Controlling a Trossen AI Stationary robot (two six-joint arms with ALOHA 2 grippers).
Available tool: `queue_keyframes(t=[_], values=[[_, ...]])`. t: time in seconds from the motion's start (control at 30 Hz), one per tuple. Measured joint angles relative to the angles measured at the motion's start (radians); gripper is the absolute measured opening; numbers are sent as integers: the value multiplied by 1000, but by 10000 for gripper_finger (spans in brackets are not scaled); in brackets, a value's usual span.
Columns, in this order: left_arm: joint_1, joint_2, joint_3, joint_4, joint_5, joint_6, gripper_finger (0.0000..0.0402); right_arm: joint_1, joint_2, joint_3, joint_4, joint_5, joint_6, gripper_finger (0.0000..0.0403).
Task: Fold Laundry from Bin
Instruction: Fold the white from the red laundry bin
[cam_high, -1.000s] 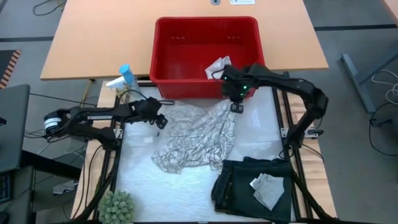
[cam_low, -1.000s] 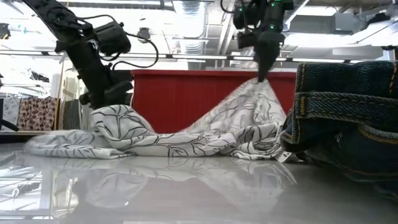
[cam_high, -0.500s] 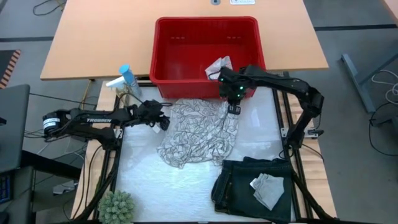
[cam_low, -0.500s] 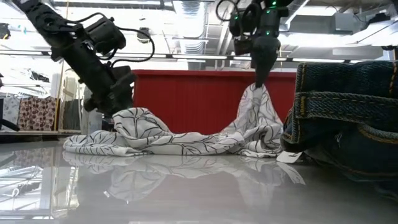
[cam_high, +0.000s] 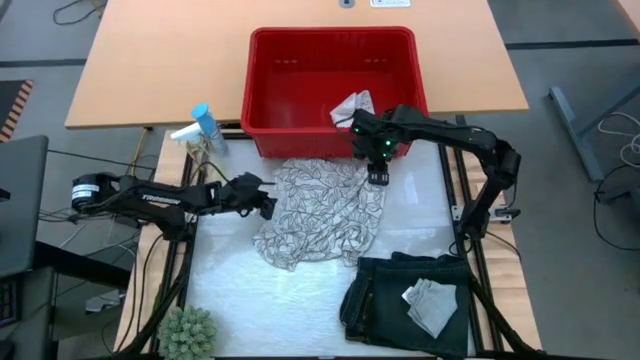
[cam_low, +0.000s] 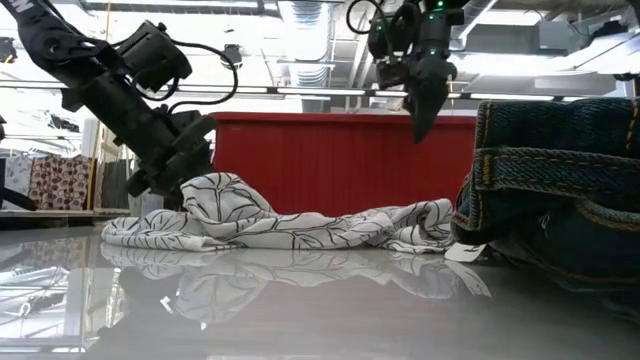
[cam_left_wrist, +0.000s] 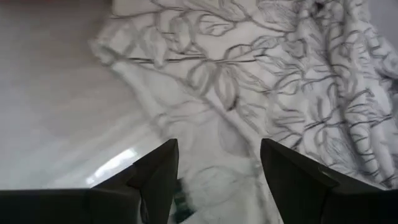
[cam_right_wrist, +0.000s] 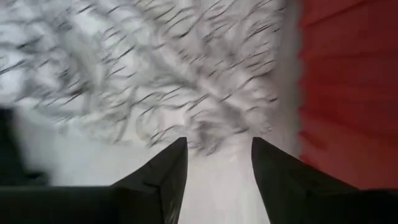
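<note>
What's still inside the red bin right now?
In the high view, the red bin holds one small whitish cloth near its front right corner. The rest of the floor looks bare. The right arm hides a sliver of that corner.

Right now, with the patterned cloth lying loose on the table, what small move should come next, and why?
Probably move the right end effector off the patterned cloth to the bin. It hangs open above the cloth, empty, and the cloth lies crumpled, unfolded. The left end effector is open at the cloth's opposite edge.
</note>
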Motion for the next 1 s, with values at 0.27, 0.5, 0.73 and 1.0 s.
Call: queue_keyframes(t=[0.27,0.5,0.73,1.0], values=[[-42,151,8,127,20,-70,217,-78,45,0,242,82,-111,175],[-42,227,40,140,102,-95,217,-164,98,0,455,104,-166,171],[-42,238,57,130,106,-113,217,-189,99,0,498,99,-178,171],[-44,235,62,-58,6,-130,217,-142,-49,33,310,-73,-183,171]])
